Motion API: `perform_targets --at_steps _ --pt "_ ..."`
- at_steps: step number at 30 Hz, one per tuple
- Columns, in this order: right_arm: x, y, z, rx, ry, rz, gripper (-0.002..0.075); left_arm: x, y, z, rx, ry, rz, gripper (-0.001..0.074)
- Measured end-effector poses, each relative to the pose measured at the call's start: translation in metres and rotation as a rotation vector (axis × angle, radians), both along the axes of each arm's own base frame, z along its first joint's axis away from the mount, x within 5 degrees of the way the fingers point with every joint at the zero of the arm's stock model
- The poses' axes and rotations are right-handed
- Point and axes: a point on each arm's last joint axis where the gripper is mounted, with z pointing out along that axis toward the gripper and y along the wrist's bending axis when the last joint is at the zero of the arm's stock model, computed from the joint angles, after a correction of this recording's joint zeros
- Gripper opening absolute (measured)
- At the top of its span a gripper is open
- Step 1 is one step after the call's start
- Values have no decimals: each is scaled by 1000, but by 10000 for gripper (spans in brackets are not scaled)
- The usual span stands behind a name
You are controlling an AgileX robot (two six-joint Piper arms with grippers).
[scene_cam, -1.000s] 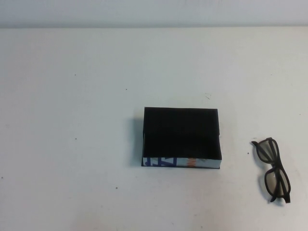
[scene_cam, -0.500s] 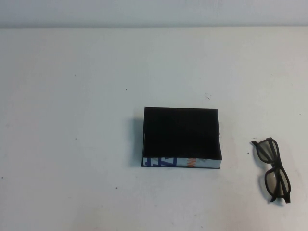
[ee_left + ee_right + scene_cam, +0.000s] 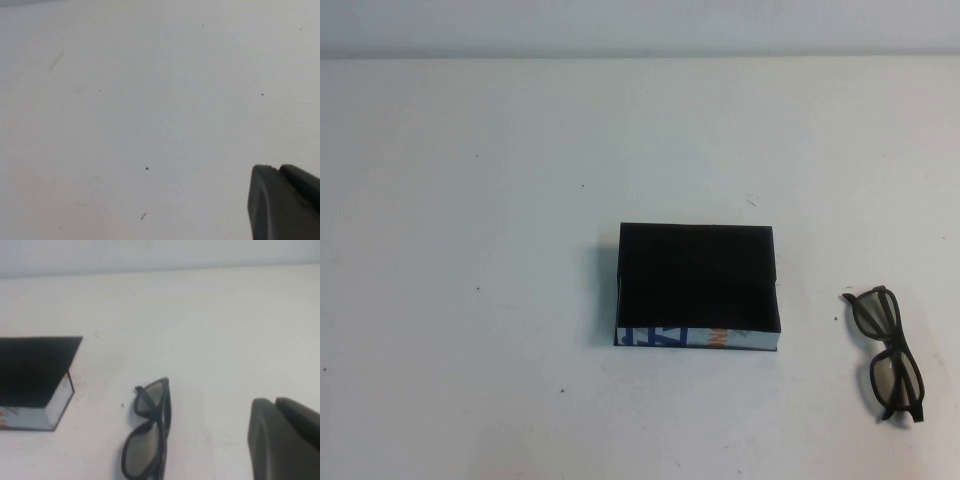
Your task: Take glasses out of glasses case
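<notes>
The glasses case [image 3: 698,285] lies open in the middle of the table, its inside black and empty, its white-blue lettered side facing the robot. It also shows in the right wrist view [image 3: 35,372]. The dark-framed glasses [image 3: 887,352] lie folded on the table to the right of the case, apart from it, and show in the right wrist view [image 3: 147,432]. My right gripper [image 3: 274,400] is shut and empty, above the table to the right of the glasses. My left gripper [image 3: 277,167] is shut and empty over bare table. Neither gripper shows in the high view.
The white table [image 3: 470,300] has a few small dark specks. Its far edge [image 3: 640,57] meets a pale wall.
</notes>
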Motion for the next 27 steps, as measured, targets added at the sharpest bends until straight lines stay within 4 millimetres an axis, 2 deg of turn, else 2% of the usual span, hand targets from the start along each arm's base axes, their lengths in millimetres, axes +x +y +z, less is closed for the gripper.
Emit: perform_targets --at_steps 2,6,27 --pt "1 0 -12 14 26 -7 -16 0 0 0 0 0 0 -4" --pt "0 0 -20 40 64 -9 -16 0 0 0 0 0 0 -4" --pt "0 1 -20 50 66 -9 -16 0 0 0 0 0 0 -4"
